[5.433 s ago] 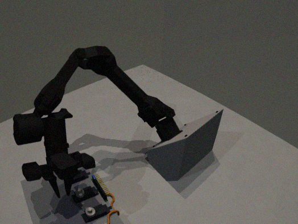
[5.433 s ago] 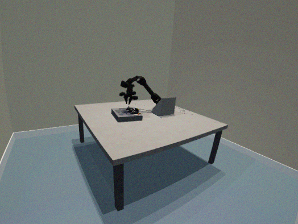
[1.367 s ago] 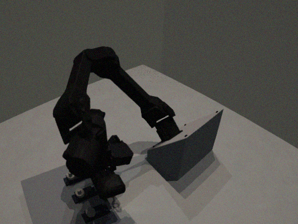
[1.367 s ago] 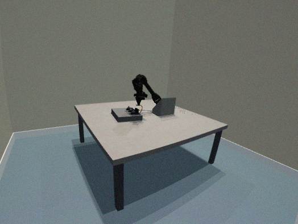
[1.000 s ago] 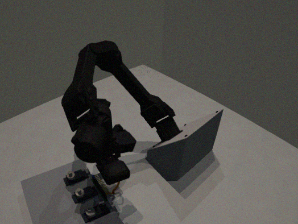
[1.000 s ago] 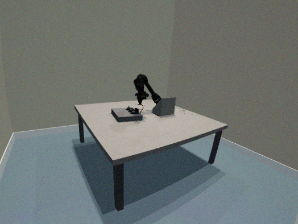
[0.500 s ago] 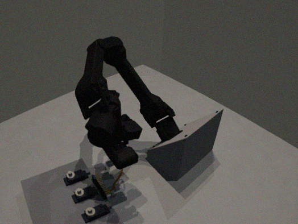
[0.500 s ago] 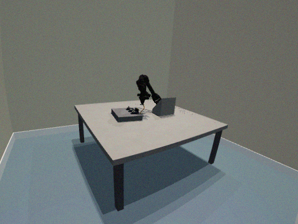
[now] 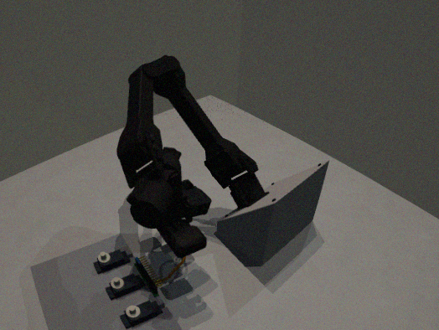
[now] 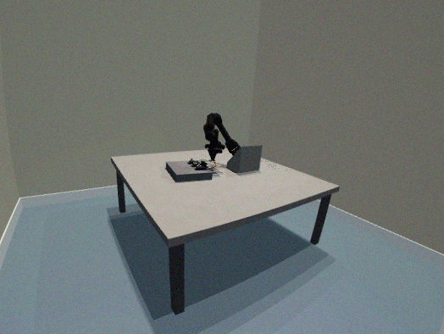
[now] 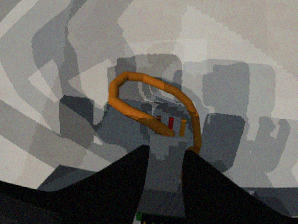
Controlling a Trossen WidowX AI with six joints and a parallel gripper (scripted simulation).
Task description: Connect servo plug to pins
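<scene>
My gripper (image 9: 184, 253) (image 10: 213, 158) (image 11: 165, 155) is shut on the dark grey plug (image 11: 165, 172). Short brown, red and orange wire ends show at the plug's upper end in the wrist view, with orange rightmost. The orange lead (image 11: 145, 80) (image 9: 178, 270) loops beyond the fingertips. In the top view the row of pins (image 9: 151, 270) is on a green board, and the gripper is above and to the right of it. A blue mark (image 9: 137, 260) is at the row's upper end. Whether the plug touches the pins cannot be seen. The plug's holes are hidden.
Three dark servos (image 9: 112, 260) (image 9: 126, 286) (image 9: 143, 312) with white round horns sit on the grey holder (image 9: 50, 285) (image 10: 191, 177). A large dark wedge-shaped stand (image 9: 268, 234) (image 10: 247, 159) is at the arm's base, right of the holder. Shadows cover the area near the pins.
</scene>
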